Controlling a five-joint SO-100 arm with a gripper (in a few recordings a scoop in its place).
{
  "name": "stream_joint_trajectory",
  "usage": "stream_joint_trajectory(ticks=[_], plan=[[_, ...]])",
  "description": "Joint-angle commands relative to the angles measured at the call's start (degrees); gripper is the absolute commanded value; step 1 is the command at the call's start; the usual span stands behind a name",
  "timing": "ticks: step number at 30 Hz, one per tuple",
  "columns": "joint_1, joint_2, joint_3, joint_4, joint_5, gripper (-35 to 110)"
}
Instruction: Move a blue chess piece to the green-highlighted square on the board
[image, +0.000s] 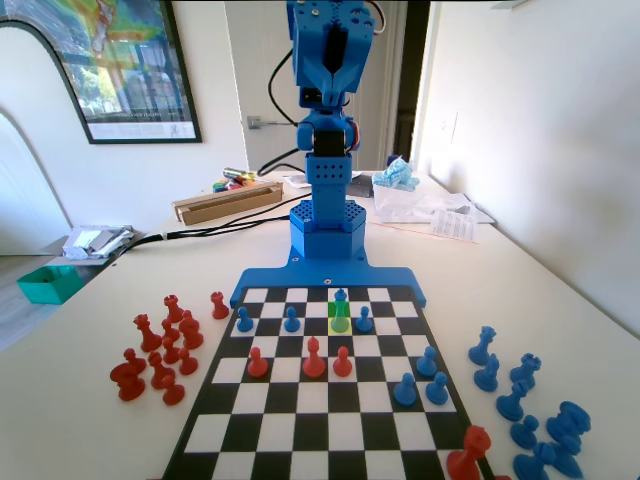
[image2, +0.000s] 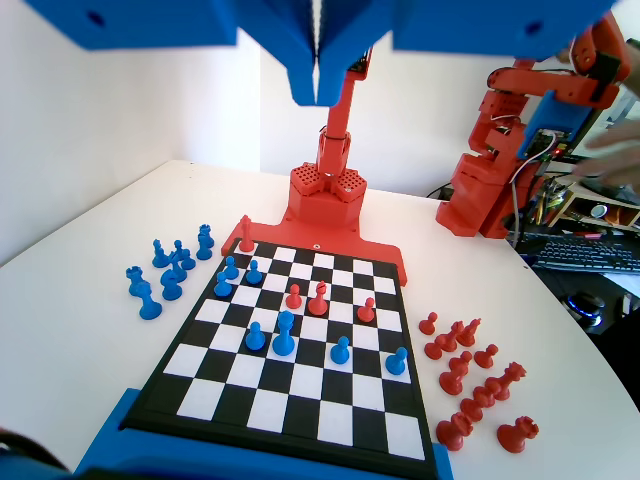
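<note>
Found the gripper (image: 337, 88) raised high above the arm's own end of the board (image: 300, 430), well clear of every piece. Noted, in the wrist view, the gripper (image2: 317, 90) with both jaws pressed together along 1 thin seam, nothing held between them.

Located the blue chess piece (image: 340, 312) upright on the board, in the 3rd row out from the arm, flanked by 3 shorter blue pawns in that same row. Judged it to be standing on a yellow-tinted square, with the green-highlighted square (image: 331, 310) touching that square on the side nearer the arm; could not tell the exact footing, the piece's own body hiding part of both tints in the fixed view.

Placed the same piece in the wrist view (image2: 285, 333) below the jaw seam and slightly to the left of it, on the board (image2: 300, 400), so forward and far down from the closed tips. Read its long axis as vertical, knob uppermost, favouring a straight drop from above.

Judged the task not yet begun: jaws needing to part first, then a descent onto the knob between close neighbours, then a short carry of 1 square back toward the arm. Rated the nearest pawn, just beside the piece on its left in the wrist view, as the likeliest thing to be knocked.
</note>
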Motion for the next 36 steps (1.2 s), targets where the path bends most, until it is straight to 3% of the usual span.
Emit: stream_joint_trajectory(ticks=[1, 14, 25, 29, 36], plan=[[0.97, 1.05, -0.62, -1.05, -0.62, 2], [0.97, 1.05, -0.62, -1.05, -0.62, 2], [0.00, 1.05, -0.62, -1.14, -0.79, 13], [0.00, 1.05, -0.62, -1.14, -0.70, 1], [-1.41, -2.46, -3.96, -0.97, -0.18, 1]])
